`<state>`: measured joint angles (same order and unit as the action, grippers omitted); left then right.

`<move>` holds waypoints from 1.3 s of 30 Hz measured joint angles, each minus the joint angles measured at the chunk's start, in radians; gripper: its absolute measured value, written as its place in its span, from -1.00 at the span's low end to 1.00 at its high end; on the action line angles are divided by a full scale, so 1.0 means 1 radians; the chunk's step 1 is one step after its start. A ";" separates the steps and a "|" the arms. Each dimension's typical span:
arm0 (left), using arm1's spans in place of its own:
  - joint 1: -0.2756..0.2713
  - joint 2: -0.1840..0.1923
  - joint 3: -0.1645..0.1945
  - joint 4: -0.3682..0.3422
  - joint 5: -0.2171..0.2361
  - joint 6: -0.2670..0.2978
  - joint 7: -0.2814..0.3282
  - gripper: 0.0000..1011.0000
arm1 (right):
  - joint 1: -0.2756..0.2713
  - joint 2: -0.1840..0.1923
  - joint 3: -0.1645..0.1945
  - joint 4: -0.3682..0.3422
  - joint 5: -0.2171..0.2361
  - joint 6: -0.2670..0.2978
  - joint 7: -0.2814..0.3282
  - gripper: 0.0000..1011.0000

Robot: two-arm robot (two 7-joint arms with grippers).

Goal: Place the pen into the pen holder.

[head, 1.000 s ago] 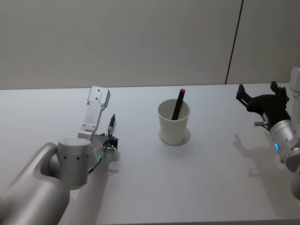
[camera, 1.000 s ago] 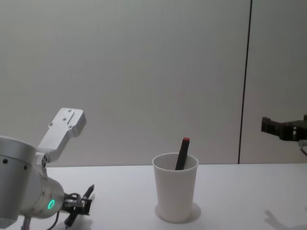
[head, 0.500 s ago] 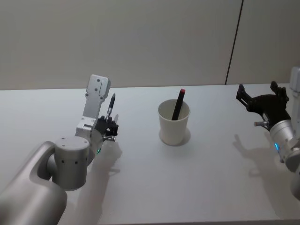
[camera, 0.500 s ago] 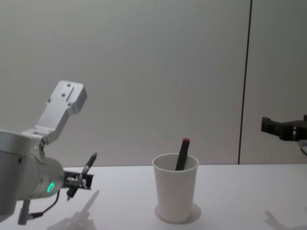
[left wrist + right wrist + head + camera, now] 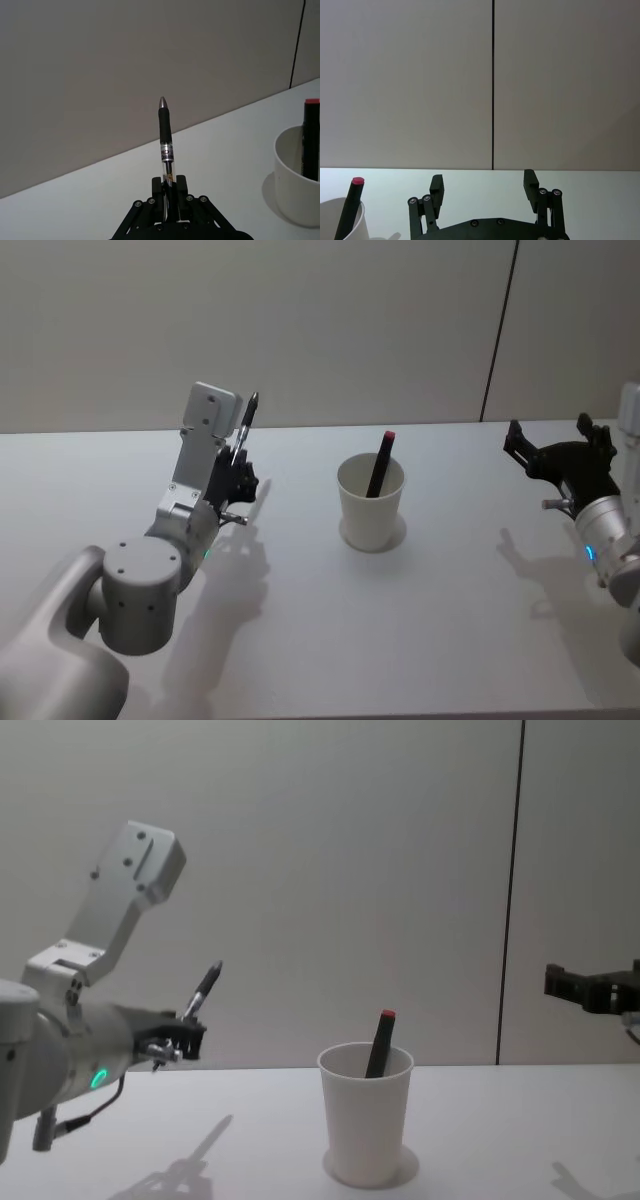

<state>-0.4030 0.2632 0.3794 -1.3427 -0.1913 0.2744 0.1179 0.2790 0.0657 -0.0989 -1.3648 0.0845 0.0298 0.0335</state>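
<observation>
Left end effector (image 5: 238, 475) grips the pen (image 5: 245, 423) high, left of the pen holder (image 5: 371, 508), to clear its rim; right end effector (image 5: 549, 426) waits open.

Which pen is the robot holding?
On the white table, find the white paper cup in the middle. To its left, the left gripper is shut on the pen, held above the table with its tip pointing up; the right gripper sits open far right. This pen is black with a clear section and a silver tip, unlike the red-capped pen standing in the cup.
</observation>
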 joint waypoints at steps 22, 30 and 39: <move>0.032 0.051 -0.013 -0.031 0.072 -0.387 -0.230 -0.65 | 0.000 0.000 0.000 0.000 0.000 0.000 0.000 0.98; 0.020 0.057 -0.020 -0.002 0.064 -0.521 -0.342 -0.66 | 0.000 0.000 0.000 0.000 0.000 0.000 0.000 0.98; -0.007 0.058 -0.027 0.050 0.029 -0.666 -0.489 -0.65 | 0.000 0.000 0.000 0.000 0.000 0.000 0.000 0.98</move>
<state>-0.4104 0.3212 0.3523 -1.2923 -0.1625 -0.3919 -0.3712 0.2790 0.0657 -0.0989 -1.3648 0.0845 0.0298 0.0335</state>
